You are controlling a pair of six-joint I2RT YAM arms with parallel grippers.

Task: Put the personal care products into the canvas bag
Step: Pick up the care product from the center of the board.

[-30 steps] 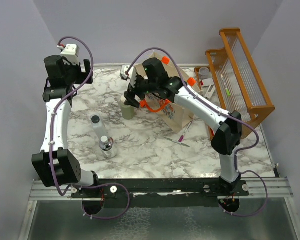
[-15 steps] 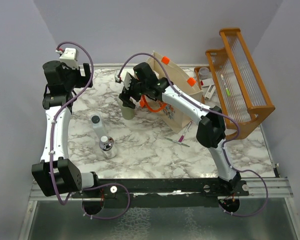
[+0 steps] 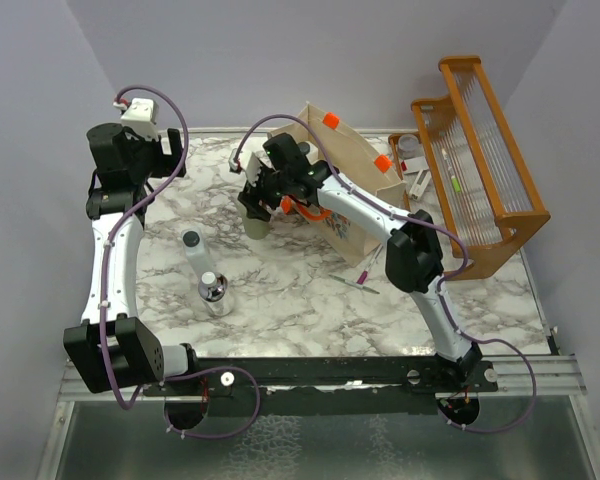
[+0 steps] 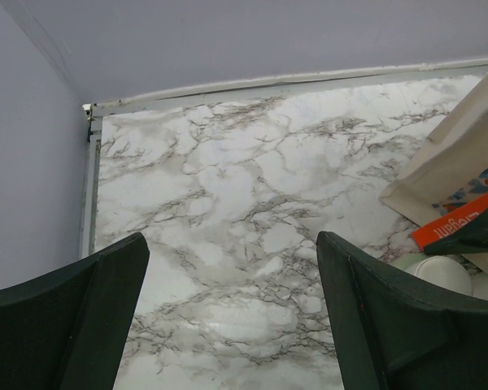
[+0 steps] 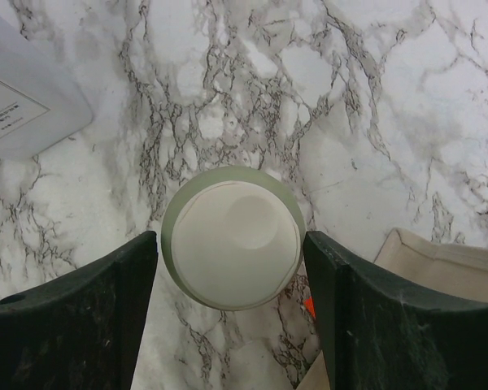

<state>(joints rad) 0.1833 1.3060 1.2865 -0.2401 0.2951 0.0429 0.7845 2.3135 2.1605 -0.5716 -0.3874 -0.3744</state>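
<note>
The olive-green bottle with a cream cap [image 3: 257,220] stands upright just left of the canvas bag [image 3: 355,165]. My right gripper [image 3: 257,198] is closed on its top. In the right wrist view the cap [image 5: 232,237] sits between the two fingers [image 5: 122,284], with no real gap on either side. A white bottle with a grey cap [image 3: 193,248] and a short clear bottle with a chrome cap [image 3: 213,292] stand on the marble at front left. My left gripper [image 3: 168,150] is open and empty, raised at the back left; it shows in the left wrist view [image 4: 232,244].
An orange wooden slatted rack [image 3: 480,150] stands at the right edge. Pens [image 3: 365,272] lie in front of the bag. A white labelled container [image 5: 16,97] lies close to the olive bottle. The bag's corner [image 5: 439,264] is right beside my right finger.
My right gripper has moved left from the bag's side and come down over the olive-green bottle. The left arm has barely moved.
</note>
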